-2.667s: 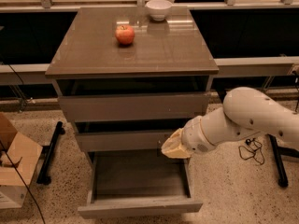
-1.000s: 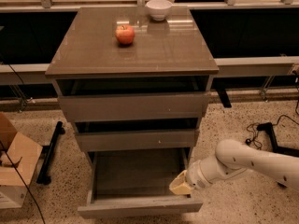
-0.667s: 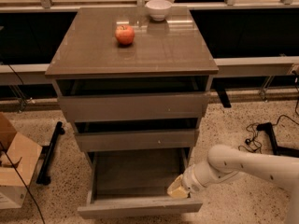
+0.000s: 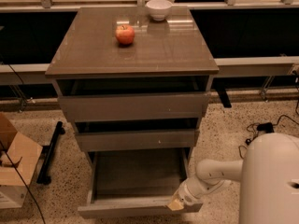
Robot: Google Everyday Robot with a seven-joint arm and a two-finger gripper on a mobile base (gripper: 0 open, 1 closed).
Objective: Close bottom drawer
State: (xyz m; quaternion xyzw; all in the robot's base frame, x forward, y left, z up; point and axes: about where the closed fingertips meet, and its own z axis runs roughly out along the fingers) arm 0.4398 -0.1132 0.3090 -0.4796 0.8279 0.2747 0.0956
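Note:
The bottom drawer (image 4: 135,209) is the lowest of three grey-brown drawers and stands pulled far out, its wide shallow grey tray (image 4: 138,171) open to view. My gripper (image 4: 176,204) is at the right end of the drawer's flat front, low near the floor, and touches or nearly touches that front edge. The white arm (image 4: 219,171) reaches to it from the lower right. The middle drawer (image 4: 135,140) with a small pale dot and the top drawer (image 4: 133,106) sit above, each a little out.
A red apple (image 4: 124,34) and a white bowl (image 4: 159,9) sit on the cabinet top (image 4: 187,55). A cardboard box (image 4: 14,162) stands on the floor at the left. Cables (image 4: 259,127) lie on the floor at the right.
The arm has dropped from beside the middle drawer down to the right end of the bottom drawer's front. The drawer stays pulled out.

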